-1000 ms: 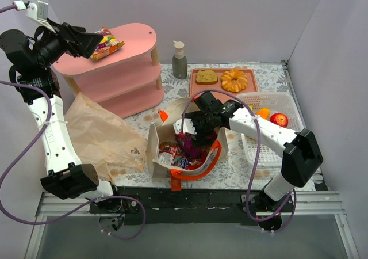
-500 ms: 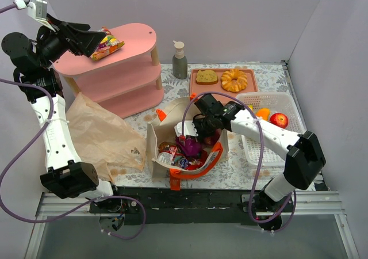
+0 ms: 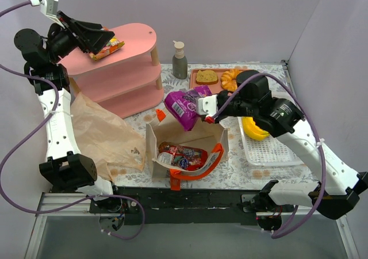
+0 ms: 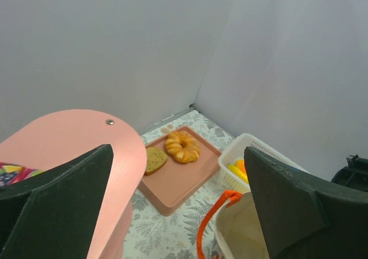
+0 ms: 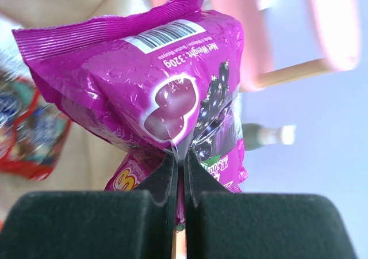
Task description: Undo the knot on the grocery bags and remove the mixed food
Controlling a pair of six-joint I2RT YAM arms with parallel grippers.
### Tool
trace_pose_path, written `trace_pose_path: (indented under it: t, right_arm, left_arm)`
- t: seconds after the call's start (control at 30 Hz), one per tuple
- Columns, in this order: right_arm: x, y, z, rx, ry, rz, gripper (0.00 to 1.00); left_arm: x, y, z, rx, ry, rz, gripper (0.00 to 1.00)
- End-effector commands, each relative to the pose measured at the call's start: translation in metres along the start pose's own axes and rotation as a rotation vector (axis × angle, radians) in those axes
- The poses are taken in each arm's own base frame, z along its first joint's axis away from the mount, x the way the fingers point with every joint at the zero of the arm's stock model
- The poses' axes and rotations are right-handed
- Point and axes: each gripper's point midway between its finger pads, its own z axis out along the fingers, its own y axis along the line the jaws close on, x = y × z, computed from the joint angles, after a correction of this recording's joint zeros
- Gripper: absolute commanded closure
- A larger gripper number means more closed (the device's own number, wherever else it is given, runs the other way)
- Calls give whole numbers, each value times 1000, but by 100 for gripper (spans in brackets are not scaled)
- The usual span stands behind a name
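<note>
**Canvas tote open, purple packet held above it**

Canvas tote [image 3: 154, 147] stands open at 6 o'clock on the floral surface [image 3: 253, 175], with its orange handle [image 3: 192, 174] draped over the near rim. Red snack packets [image 3: 181, 155] lie inside it. Tan plastic bag [image 3: 103, 135] lies crumpled just beside the tote at its 9 o'clock.

Purple snack packet [image 3: 183, 106] hangs in the air over the tote's 12 o'clock rim. Right fingers [image 5: 161, 187] are pinched tight on the middle of its wrapper. A pink fold of the same packet, with yellow lettering [image 5: 129, 178], shows just behind.

Left fingers [image 4: 57, 195] are spread wide and hold nothing, up over the top of the pink shelf [image 3: 135, 40] at 10 o'clock. Red-yellow packet [image 3: 107, 47] lies on the top shelf, right by those fingers.

Pink tray [image 3: 194, 89] sits at 1 o'clock with a bread slice [image 3: 207, 76] and a golden pastry [image 3: 230, 77], the pastry partly hidden by the right arm. White mesh basket [image 3: 270, 149] is at 3 o'clock, with bananas [image 3: 255, 129] in it. Grey pump bottle [image 3: 179, 63] stands at 12 o'clock.
</note>
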Motion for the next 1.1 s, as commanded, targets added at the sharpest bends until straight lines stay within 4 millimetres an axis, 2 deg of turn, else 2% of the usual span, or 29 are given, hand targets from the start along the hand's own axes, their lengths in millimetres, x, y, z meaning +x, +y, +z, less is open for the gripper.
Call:
trace_pose_path:
  t: [0.0, 0.03, 0.1, 0.13, 0.17, 0.2, 0.23, 0.27, 0.3, 0.37, 0.4, 0.53, 0.63, 0.87, 1.07]
  right_arm:
    - [-54, -79, -31, 325, -145, -110, 99]
    - [-56, -86, -34, 359, -147, -142, 99]
    - [-49, -91, -38, 400, -103, -242, 99]
    - [-45, -89, -38, 410, -89, -284, 99]
    - [-47, -96, -43, 461, -87, -347, 99]
    - [-38, -88, -41, 461, -56, -443, 99]
    - [-38, -88, -41, 476, -55, -488, 99]
    - [-44, -91, -49, 512, -61, -543, 99]
    - [-40, -87, -45, 499, -48, -587, 99]
    - [-41, -84, -47, 496, -44, -634, 99]
    - [-40, -82, -47, 492, -38, -655, 99]
    - [-38, -70, -46, 472, -22, -806, 99]
    - [-42, -64, -47, 462, -30, -870, 99]
    - [-39, -61, -37, 424, -22, -952, 99]
    - [-32, -66, -22, 405, -1, -987, 99]
  left_arm:
    - [2, -26, 15, 80, 11, 20, 2]
    - [12, -32, 23, 94, 34, -9, 2]
    - [21, -40, 32, 119, 59, -18, 2]
    - [32, -48, 40, 143, 86, -47, 2]
    - [42, -50, 42, 147, 108, -73, 2]
    - [50, -54, 45, 158, 127, -90, 2]
    - [62, -65, 50, 183, 158, -107, 2]
    - [69, -67, 53, 179, 171, -115, 2]
    - [88, -84, 60, 207, 219, -152, 2]
    - [105, -92, 64, 219, 255, -133, 2]
    - [118, -92, 67, 205, 277, -150, 2]
    - [164, -112, 72, 217, 379, -195, 2]
    - [188, -123, 75, 226, 427, -184, 2]
    - [214, -140, 67, 282, 491, -233, 2]
    - [219, -149, 60, 317, 507, -280, 2]
